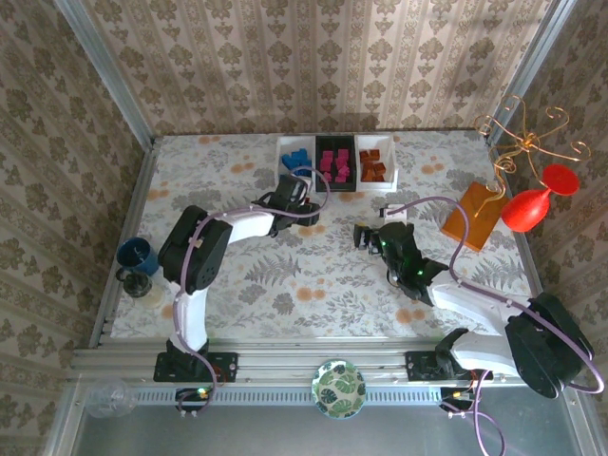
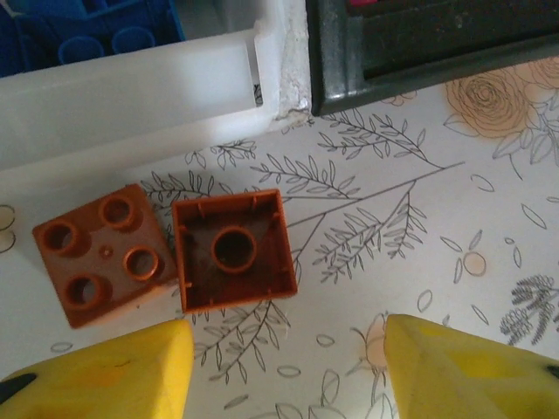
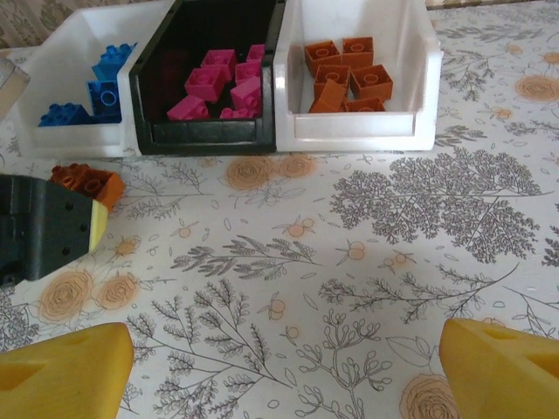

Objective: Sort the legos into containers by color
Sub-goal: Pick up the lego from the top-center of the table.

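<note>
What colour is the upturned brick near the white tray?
Brown-orange brick; best seen in left wrist view.

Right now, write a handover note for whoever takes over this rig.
Left claw: open, empty, near two loose orange bricks on the table in front of the left white tray.
Right claw: open, empty, mid-table.
Done: blue bricks in the left white tray, pink bricks in the black tray, orange bricks in the right white tray.
Left: move the two loose orange bricks to the right white tray.
</note>
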